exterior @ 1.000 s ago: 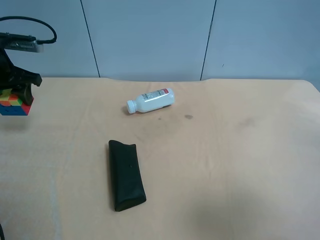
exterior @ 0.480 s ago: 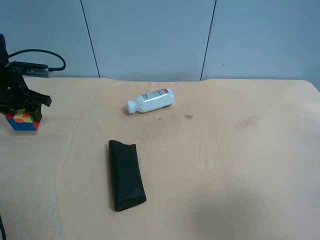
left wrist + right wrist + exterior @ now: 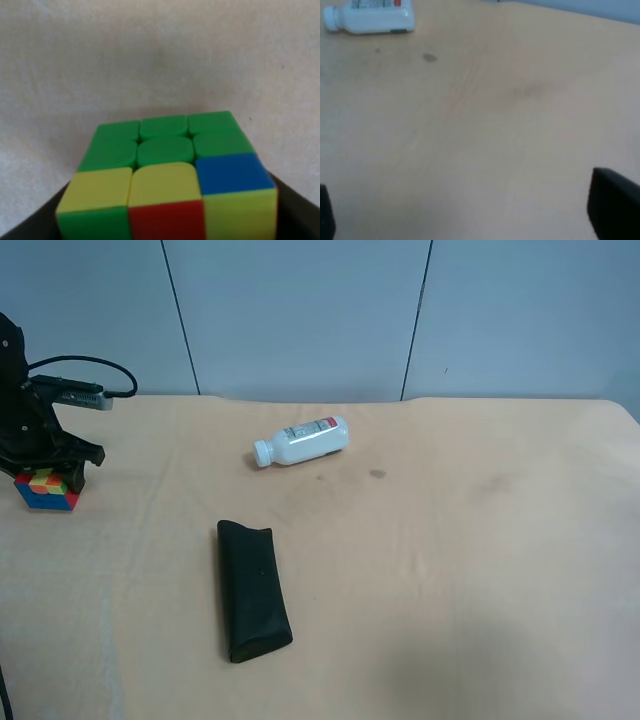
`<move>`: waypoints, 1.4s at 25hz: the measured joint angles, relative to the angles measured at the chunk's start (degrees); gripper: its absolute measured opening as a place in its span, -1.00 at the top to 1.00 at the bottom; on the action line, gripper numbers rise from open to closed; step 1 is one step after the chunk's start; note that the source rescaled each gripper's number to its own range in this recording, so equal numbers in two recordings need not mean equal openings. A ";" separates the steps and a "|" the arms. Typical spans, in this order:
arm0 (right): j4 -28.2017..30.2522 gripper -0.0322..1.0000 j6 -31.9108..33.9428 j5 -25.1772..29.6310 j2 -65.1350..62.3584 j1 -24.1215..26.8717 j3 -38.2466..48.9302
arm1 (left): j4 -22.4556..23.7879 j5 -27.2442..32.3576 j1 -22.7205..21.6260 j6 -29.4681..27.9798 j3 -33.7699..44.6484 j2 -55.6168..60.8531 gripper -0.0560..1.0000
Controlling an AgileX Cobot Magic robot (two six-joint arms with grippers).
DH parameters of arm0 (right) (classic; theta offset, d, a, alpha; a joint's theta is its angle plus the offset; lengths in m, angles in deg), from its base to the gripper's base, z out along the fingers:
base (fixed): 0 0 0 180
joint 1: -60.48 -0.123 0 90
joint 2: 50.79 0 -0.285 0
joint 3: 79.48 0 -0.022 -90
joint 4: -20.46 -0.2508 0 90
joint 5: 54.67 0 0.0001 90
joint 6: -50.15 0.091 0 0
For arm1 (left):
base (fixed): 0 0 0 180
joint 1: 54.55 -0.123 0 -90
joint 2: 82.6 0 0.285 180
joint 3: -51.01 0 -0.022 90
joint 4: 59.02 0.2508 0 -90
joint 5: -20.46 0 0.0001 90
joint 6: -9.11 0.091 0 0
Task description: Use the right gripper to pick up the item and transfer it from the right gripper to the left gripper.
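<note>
The item, a small puzzle cube (image 3: 46, 490) with green, yellow, red and blue squares, rests on the tan table at the far left edge of the exterior high view. The left gripper (image 3: 48, 478) stands over it, and its black fingers (image 3: 30, 227) lie against both sides of the cube (image 3: 165, 165), so the jaws look shut on it. The right gripper (image 3: 470, 220) does not show in the exterior high view. In its own wrist view its two dark fingertips (image 3: 615, 212) stand far apart, open, over bare table.
A white bottle (image 3: 302, 441) lies on its side near the table's back middle and also shows in the right wrist view (image 3: 370, 17). A black pouch (image 3: 253, 590) lies lengthwise in front of it. A black cable (image 3: 85, 365) loops off the left arm.
The left arm has carried the cube down and a little rightward, from hanging above the table to resting on it. Bottle and pouch have not moved.
</note>
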 joint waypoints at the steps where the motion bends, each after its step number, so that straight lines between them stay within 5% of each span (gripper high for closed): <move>1: 0.00 -1.00 0.00 0.00 0.00 0.00 0.00 | 0.10 -0.13 0.00 -0.08 0.00 0.00 0.14; 2: 0.00 -1.00 0.00 0.00 0.00 0.00 0.00 | 0.10 -0.25 0.00 -0.19 0.00 0.00 -0.34; 3: 0.00 -1.00 0.00 0.00 0.00 0.00 0.00 | 0.15 -0.34 0.00 -0.19 0.00 0.00 -0.60; 6: 0.00 -1.00 0.00 0.00 0.00 0.00 0.00 | 0.15 -0.41 0.00 -0.19 0.00 0.00 -0.92; 15: 0.00 -1.00 0.00 0.00 0.00 0.00 0.00 | 0.85 7.21 0.00 -0.47 -0.05 5.90 -0.97; 35: 0.00 -1.00 0.00 0.00 0.00 0.00 0.00 | -3.83 27.87 0.00 -0.39 -0.05 44.20 -0.99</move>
